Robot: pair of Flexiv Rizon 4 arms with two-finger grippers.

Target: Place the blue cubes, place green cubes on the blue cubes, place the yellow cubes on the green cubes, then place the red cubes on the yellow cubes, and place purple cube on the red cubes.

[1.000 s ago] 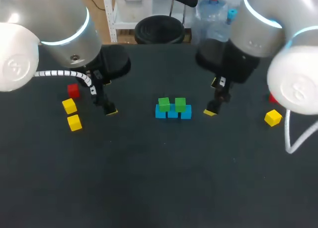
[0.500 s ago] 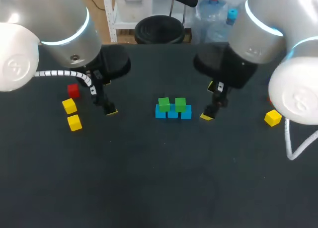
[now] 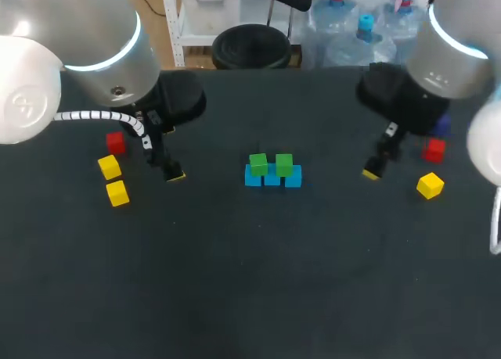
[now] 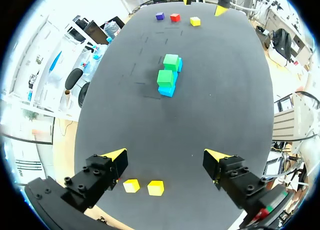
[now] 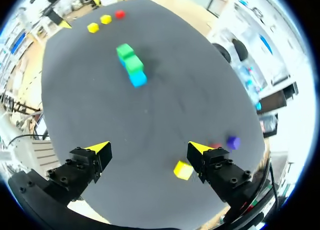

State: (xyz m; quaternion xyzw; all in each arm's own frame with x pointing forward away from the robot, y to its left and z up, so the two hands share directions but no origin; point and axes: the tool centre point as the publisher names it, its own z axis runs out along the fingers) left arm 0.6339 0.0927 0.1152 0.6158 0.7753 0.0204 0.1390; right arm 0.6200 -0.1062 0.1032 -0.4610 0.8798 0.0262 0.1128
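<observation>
Three blue cubes [image 3: 272, 177] form a row at the table's middle, with two green cubes [image 3: 258, 164] on top; the wrist views show the same stack [image 4: 167, 77] [image 5: 132, 64]. Two yellow cubes [image 3: 113, 180] and a red cube [image 3: 115, 142] lie at the left, beside my open left gripper [image 3: 171, 174] [image 4: 165, 156]. At the right lie a yellow cube [image 3: 430, 185], a red cube [image 3: 434, 149] and a purple cube [image 3: 443, 126], half hidden by the arm. My open right gripper [image 3: 371, 173] [image 5: 149, 148] hangs empty left of them; that yellow cube [image 5: 182, 170] sits by its finger.
The dark table [image 3: 258, 281] has wide bare room at the front. Its back edge runs just behind both arms.
My right arm has swung right, away from the stack and over towards the right-hand cubes. The left arm has kept still.
</observation>
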